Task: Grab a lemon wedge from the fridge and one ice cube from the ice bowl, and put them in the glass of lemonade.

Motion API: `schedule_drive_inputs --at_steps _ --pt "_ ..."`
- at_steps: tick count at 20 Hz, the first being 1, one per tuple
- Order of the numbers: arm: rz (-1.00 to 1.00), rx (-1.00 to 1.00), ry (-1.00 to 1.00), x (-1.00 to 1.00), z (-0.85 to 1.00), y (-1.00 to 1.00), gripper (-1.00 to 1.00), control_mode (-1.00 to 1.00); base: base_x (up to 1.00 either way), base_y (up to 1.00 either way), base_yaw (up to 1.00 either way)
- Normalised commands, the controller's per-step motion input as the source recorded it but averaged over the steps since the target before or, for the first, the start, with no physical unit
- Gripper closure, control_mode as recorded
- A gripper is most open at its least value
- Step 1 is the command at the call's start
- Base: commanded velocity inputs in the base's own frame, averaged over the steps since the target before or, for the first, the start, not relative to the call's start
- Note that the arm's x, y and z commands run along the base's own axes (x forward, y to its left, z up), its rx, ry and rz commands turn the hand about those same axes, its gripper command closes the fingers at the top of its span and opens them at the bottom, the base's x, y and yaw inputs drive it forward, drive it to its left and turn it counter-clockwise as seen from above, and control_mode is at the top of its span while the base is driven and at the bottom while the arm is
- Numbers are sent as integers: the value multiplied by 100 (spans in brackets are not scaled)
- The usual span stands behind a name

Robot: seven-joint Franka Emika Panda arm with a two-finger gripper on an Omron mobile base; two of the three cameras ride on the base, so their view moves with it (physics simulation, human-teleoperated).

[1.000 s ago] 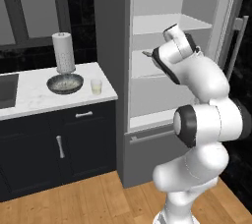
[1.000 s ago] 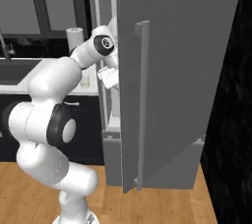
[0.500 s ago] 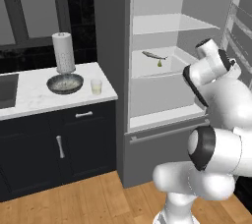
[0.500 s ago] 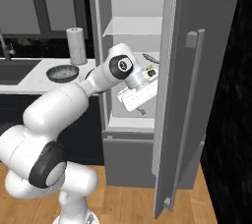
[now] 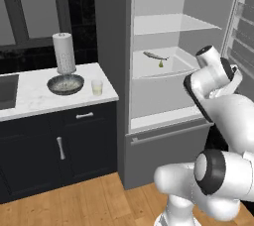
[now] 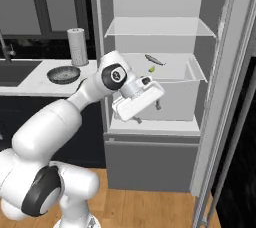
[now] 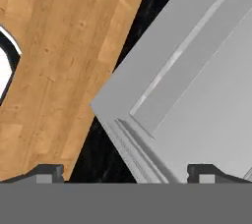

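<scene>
Gripper (image 6: 147,113) hung with jaws spread wide and nothing between them, low before the open fridge (image 6: 155,32); lemon wedge (image 6: 151,69) lay at one o'clock from it, on the middle shelf just beside the grey fish (image 6: 154,60); fish's long axis ran ten-to-four.

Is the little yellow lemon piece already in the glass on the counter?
No, the lemon wedge sits on a shelf inside the open fridge, next to a grey fish, far from the glass of lemonade.
</scene>
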Motion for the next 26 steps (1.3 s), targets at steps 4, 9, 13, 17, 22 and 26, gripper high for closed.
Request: schedule_drive_inputs --at_steps 4,9,13,17,22,26 --pt "-5 46 -24 -24 -36 100 -100 -100 0 0 0" --pt "-10 56 -42 -58 -62 100 -100 -100 0 0 0" --pt "-9 49 -40 -67 -57 100 -100 -100 0 0 0" --pt "-13 17 -8 -56 -6 100 -100 -100 0 0 0" --pt "-25 0 1 -10 1 59 -100 -100 0 0 0" --pt "-15 0 0 -3 5 22 -100 -100 0 0 0"
